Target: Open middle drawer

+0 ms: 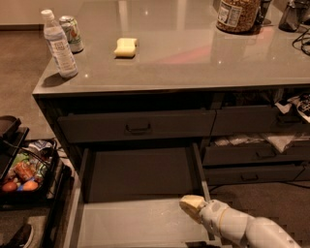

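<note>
The middle drawer (138,223) stands pulled far out from under the counter. Its pale grey floor shows, with a dark inner wall (140,172) behind it. The drawer's front and handle are cut off by the bottom edge of the view. My gripper (191,203) reaches in from the lower right on a white arm (247,230). Its cream tip hangs over the drawer's right side rail (202,184), just above the floor's right edge. Nothing lies in the drawer.
Above it the top drawer (138,127) is closed. More drawers (256,154) stand to the right, some with paper sticking out. The countertop holds a water bottle (59,46), a can (71,33), a yellow sponge (126,47) and a jar (237,14). A snack basket (22,172) stands at left.
</note>
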You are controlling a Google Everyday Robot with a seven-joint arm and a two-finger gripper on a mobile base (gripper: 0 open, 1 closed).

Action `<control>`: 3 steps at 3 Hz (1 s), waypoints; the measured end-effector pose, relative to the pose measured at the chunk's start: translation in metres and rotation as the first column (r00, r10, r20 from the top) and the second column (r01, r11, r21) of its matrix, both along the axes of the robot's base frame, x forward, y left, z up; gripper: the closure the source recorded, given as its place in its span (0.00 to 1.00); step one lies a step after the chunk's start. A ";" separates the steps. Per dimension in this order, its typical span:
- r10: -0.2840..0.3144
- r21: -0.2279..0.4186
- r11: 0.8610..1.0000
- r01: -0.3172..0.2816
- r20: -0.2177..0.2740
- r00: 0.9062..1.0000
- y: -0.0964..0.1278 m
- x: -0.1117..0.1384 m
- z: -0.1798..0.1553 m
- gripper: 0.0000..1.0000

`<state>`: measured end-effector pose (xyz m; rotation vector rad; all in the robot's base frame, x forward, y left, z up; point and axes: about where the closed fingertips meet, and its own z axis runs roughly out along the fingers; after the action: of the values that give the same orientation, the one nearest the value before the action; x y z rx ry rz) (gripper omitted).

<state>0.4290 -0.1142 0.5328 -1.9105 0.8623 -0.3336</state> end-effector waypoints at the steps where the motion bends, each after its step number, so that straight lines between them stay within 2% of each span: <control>1: -0.009 0.059 0.998 0.004 0.090 0.996 0.007 -0.002 0.015 1.00; 2: -0.009 0.059 0.998 0.004 0.090 0.996 0.007 -0.002 0.015 1.00; 3: -0.104 0.036 0.994 0.100 0.122 0.987 -0.027 -0.006 0.033 1.00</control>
<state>0.4228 -0.1415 0.5661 -1.8016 0.8794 -0.4935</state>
